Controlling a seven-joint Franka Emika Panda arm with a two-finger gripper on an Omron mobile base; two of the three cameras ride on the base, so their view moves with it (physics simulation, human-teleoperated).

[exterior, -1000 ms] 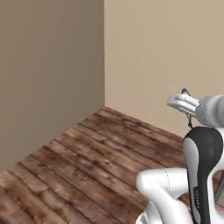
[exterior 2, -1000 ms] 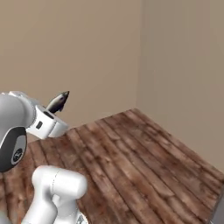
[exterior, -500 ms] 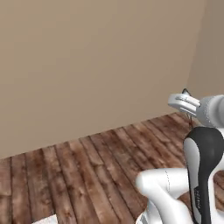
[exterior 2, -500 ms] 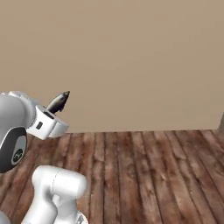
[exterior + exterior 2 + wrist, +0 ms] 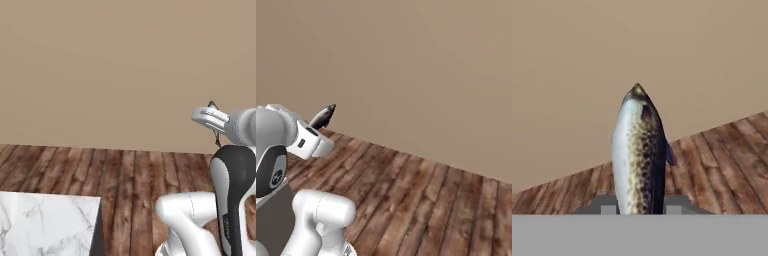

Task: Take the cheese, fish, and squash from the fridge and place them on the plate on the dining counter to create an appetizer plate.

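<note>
The fish (image 5: 639,155), dark and speckled with a pale side, stands nose-up between my fingers in the hand view, and my gripper (image 5: 639,207) is shut on its lower body. From the right base view the fish (image 5: 323,116) sticks out past the white hand (image 5: 308,141), held high above the floor. In the left base view the gripper (image 5: 214,112) is at the right, with the fish only a thin dark tip there. A corner of the white marble dining counter (image 5: 45,225) shows at the lower left. Cheese, squash, fridge and plate are out of view.
A plain tan wall (image 5: 115,70) lies ahead across the whole width. Brown wooden floor (image 5: 421,200) stretches between the base and the wall. The counter's dark side edge (image 5: 97,232) stands close to the arm's white base (image 5: 190,220).
The base has turned, so the whole scene swept sideways: the wall corner left the views and the marble counter corner came in at the lower left. The gripper keeps its hold on the fish.
</note>
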